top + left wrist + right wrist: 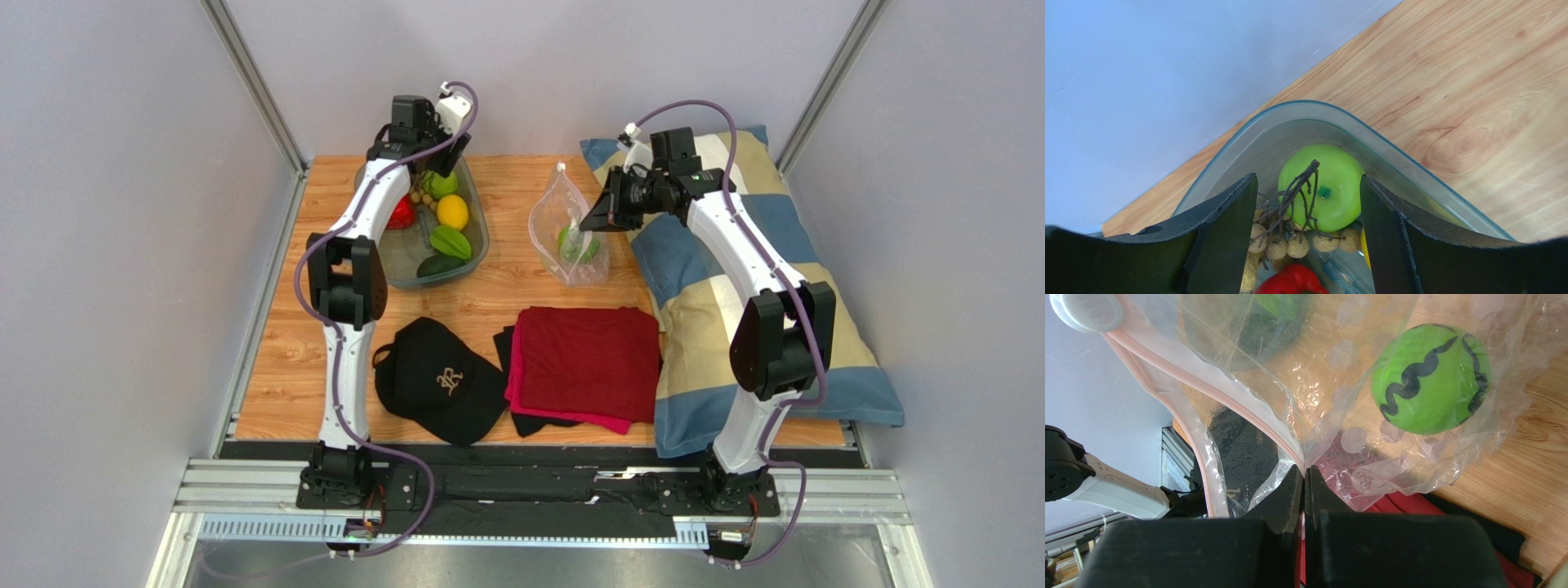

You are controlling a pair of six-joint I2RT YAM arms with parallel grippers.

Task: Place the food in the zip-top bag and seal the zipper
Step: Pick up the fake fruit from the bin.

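Note:
The grey-green tray (pixel 478 245) holds a red pepper (pixel 401 214), lemon (pixel 453 211), star fruit (pixel 450 241), dark green piece (pixel 439 263), green apple (pixel 443 184) and grape bunch (pixel 421 194). My left gripper (pixel 432 169) is open low over the tray's far end. In the left wrist view its fingers (pixel 1308 179) straddle the apple (pixel 1330 190) and grape bunch (pixel 1290 242). The zip-top bag (pixel 558 221) stands mouth up, with a green striped fruit (pixel 1430 380) inside. My right gripper (pixel 1303 471) is shut on the bag's edge by the zipper (pixel 1229 395).
A black cap (pixel 438 377) and folded red cloth (pixel 589 361) lie at the near middle of the wooden table (pixel 307 355). A blue and beige pillow (pixel 705 331) fills the right side. Grey walls close in on three sides.

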